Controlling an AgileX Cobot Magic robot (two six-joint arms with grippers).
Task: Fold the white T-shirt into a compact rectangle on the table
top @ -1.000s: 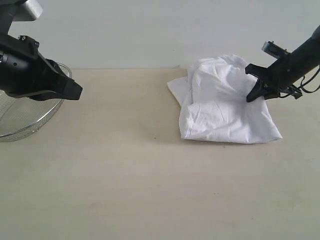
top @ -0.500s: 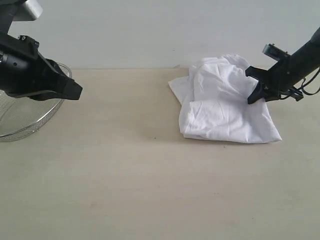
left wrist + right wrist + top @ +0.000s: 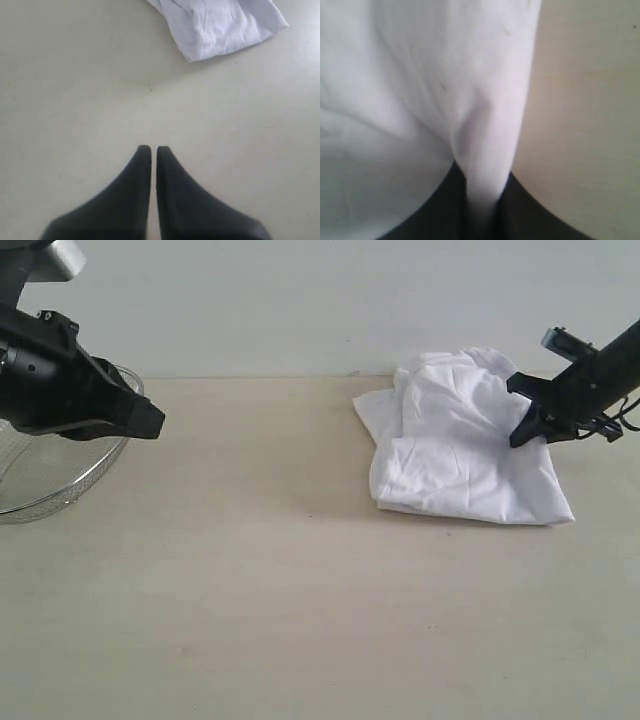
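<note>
On a matte beige table [image 3: 300, 620] before a pale wall [image 3: 250, 300], a white cotton T-shirt [image 3: 450, 450] was pinched by the right gripper [image 3: 520, 436]; the left gripper [image 3: 150, 149] was seen closed.

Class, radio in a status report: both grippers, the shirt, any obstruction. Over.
Left gripper shut, empty, above pale beige tabletop. Right gripper shut on rumpled white cloth T-shirt, partly folded. Round wire basket far left, apart from shirt.

T-shirt [image 3: 455, 455] on table [image 3: 250, 620], far rt; basket [image 3: 40, 468] far lt.
</note>
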